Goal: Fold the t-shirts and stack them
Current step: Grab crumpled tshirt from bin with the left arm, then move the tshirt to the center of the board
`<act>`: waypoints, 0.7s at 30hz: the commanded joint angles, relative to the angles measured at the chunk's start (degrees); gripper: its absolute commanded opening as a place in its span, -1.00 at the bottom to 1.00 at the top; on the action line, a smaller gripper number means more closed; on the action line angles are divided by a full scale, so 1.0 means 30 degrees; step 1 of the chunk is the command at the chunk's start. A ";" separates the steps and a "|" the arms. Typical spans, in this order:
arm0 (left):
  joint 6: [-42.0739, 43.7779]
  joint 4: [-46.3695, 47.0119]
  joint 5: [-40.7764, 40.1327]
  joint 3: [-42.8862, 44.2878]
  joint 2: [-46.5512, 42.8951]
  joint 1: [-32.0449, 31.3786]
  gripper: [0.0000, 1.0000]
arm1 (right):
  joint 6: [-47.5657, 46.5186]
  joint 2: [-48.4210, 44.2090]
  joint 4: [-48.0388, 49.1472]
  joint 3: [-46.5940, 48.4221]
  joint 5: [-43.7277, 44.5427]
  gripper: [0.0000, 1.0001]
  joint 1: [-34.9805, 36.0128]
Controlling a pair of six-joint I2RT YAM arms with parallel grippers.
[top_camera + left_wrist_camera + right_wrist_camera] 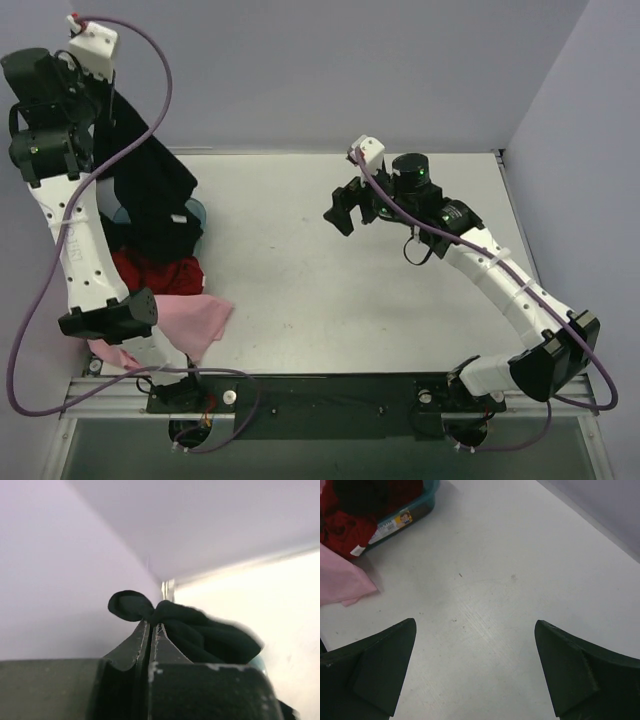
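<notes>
My left gripper (pixel 152 624) is shut on the black t-shirt (pixel 200 635) and holds it high at the far left; in the top view the black shirt (pixel 150 190) hangs from it down over the teal tub. The red t-shirt (pixel 155 272) lies bunched in the tub, and it also shows in the right wrist view (pixel 350 520). The pale pink t-shirt (pixel 190 320) spills from the tub onto the table, and its edge shows in the right wrist view (pixel 342 582). My right gripper (pixel 475 645) is open and empty above bare table, right of the tub (pixel 345 210).
The translucent teal tub (pixel 415 512) stands at the table's left side, its rim (pixel 197 212) showing beside the black shirt. The white table (pixel 380 300) runs to a wall at the back and right. A purple cable loops around the left arm.
</notes>
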 commanded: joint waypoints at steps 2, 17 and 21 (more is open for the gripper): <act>-0.2508 0.0013 0.5656 0.5250 -0.0275 -0.2566 -1.00 | 0.2042 -0.1344 0.2609 0.1594 0.0444 1.00 0.0099; -0.5262 0.0366 0.6133 0.5346 0.1479 -1.4119 -1.00 | 0.6763 -0.6323 0.0127 -0.1096 0.2996 1.00 -0.5260; -0.7605 0.1713 0.4283 0.1345 0.1482 -1.4120 -1.00 | 0.4390 -0.6590 -0.2856 -0.2154 0.4250 1.00 -0.5584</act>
